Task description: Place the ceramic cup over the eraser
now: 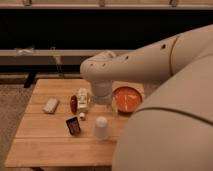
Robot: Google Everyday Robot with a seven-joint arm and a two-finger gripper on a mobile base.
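The small white tapered ceramic cup [101, 128] stands on the wooden table [45, 145], near the front middle. My gripper [105, 106] hangs from the white arm just above and behind the cup. A flat pale rectangular block [50, 105] that looks like the eraser lies at the left of the table, well apart from the cup and the gripper.
A round orange bowl [126, 98] sits right of the gripper. A white upright item [83, 98] and a dark red item [74, 103] stand left of it. A small dark packet [73, 125] lies left of the cup. My arm's bulk covers the table's right side.
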